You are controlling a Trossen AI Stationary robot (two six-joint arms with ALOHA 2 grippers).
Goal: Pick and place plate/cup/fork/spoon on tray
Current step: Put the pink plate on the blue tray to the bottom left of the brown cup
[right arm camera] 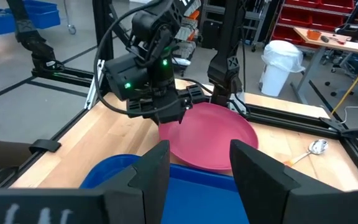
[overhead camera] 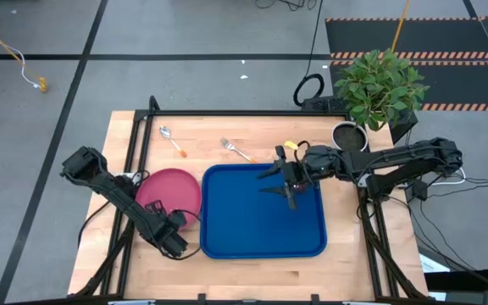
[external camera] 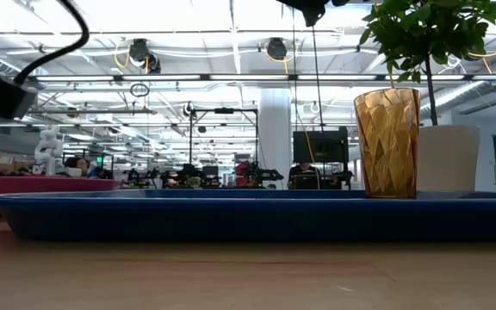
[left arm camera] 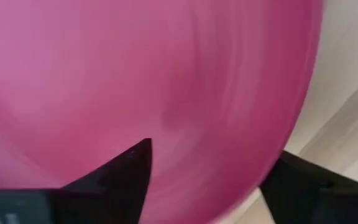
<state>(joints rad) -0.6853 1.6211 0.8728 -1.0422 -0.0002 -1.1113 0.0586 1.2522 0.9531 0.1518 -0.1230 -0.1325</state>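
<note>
The pink-red plate (overhead camera: 169, 188) lies left of the blue tray (overhead camera: 263, 212), its right edge at the tray's left rim. My left gripper (overhead camera: 174, 222) is closing on the plate's near rim and also shows in the right wrist view (right arm camera: 166, 115). My right gripper (overhead camera: 288, 185) is open and empty above the tray's far part. The amber cup (external camera: 387, 142) stands upright on the tray; I cannot make it out in the high view. The spoon (overhead camera: 171, 140) and the fork (overhead camera: 236, 150) lie flat on the table beyond the tray. My left gripper is closing on the plate at its near right rim (left arm camera: 197, 180), one finger (left arm camera: 126, 171) on top of the plate and the other (left arm camera: 303, 183) under its edge. The fingers come from the table's left side, pointing nearly straight down. Whether the plate is lifted clear, I cannot tell.
A whitish pot (overhead camera: 348, 135) with a green plant (overhead camera: 379, 85) stands at the table's far right corner, close to the right arm. Black frame rails run along the table's left and far edges. The tray's near half (overhead camera: 261, 237) is bare.
</note>
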